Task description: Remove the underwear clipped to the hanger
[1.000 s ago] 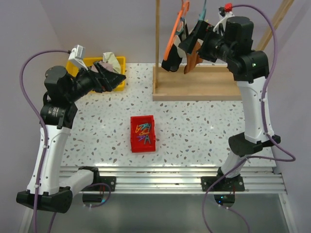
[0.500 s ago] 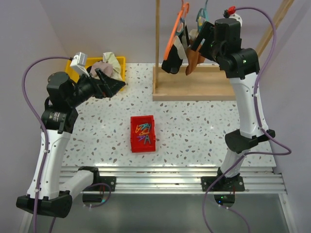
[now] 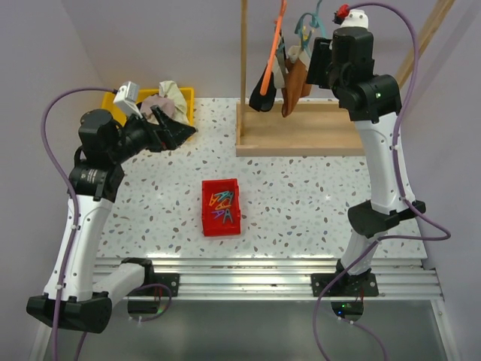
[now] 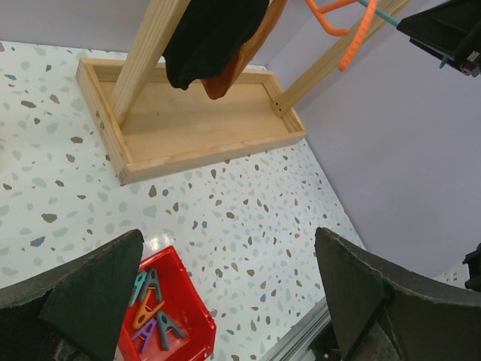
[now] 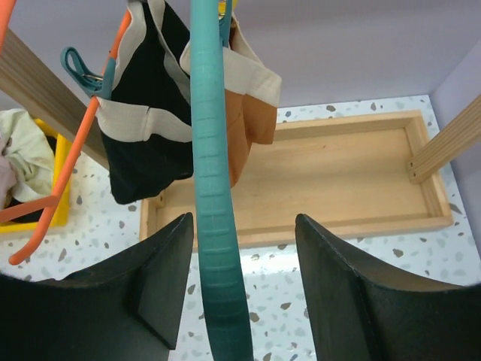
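Nothing has come off yet. Both pairs of underwear hang from hangers on the wooden rack at the far right edge of the tabletop: a black pair with white bands and, just beside it, a rust-brown pair with cream bands. A teal clip shows at the black pair's top corner. The right claw is raised to the hangers with its fingers partly spread on either side of the teal hanger, not yet pinching it, so unclipping and freeing both garments is still to do. The left claw is spread wide and holds nothing, hovering near the far left corner of the tabletop beside the yellow bin with its pale cloth bundle. A red tray of clips sits mid-tabletop. Compared with a second ago, the right arm has dipped slightly and swung its fingers right, away from the garments, and they have narrowed from fully spread. The orange hanger and garments now hang more upright. The left arm has barely shifted.
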